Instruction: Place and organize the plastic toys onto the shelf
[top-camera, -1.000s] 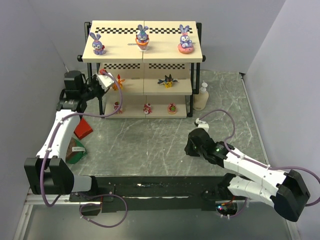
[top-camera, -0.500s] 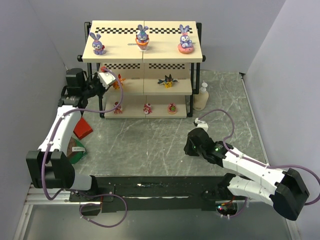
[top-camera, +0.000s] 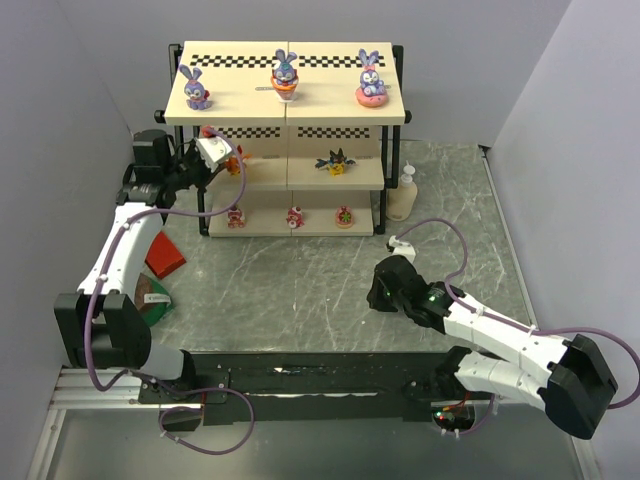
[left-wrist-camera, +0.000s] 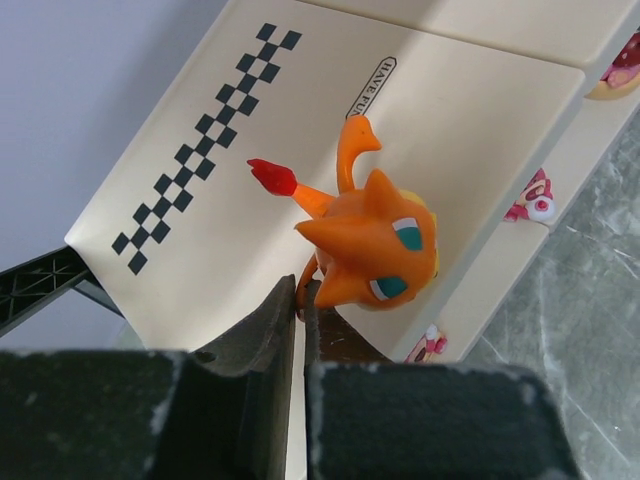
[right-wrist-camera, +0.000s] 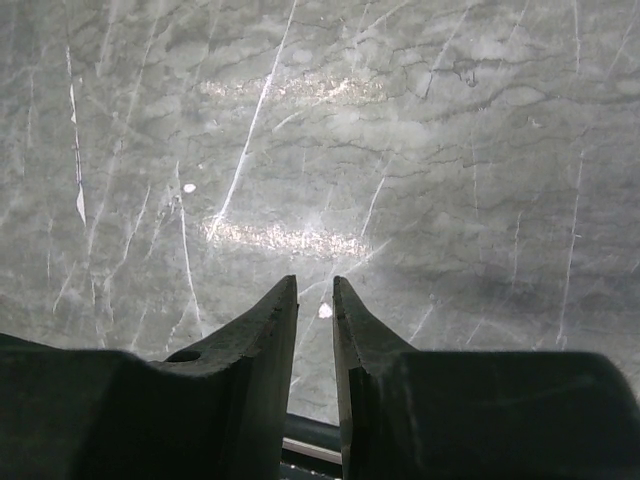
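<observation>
The shelf (top-camera: 300, 108) stands at the back. Three purple-blue bunnies (top-camera: 285, 78) are on its top board. A dark winged toy (top-camera: 336, 162) sits on the middle board, and three red-pink figures (top-camera: 296, 216) line the bottom one. My left gripper (top-camera: 222, 155) reaches in at the middle board's left end. In the left wrist view its jaws (left-wrist-camera: 301, 290) stand almost together, pinching a thin lower part of the orange spiky creature (left-wrist-camera: 370, 250), which is over the cream board (left-wrist-camera: 470, 110). My right gripper (right-wrist-camera: 315, 285) hovers over bare table, narrowly open and holding nothing.
A cream pump bottle (top-camera: 405, 193) stands by the shelf's right leg. A red block (top-camera: 165, 258) and a dark green round object (top-camera: 150, 300) lie on the table under my left arm. Grey walls close in on both sides.
My left gripper has moved a little right and farther in under the top board. The right arm has not moved.
</observation>
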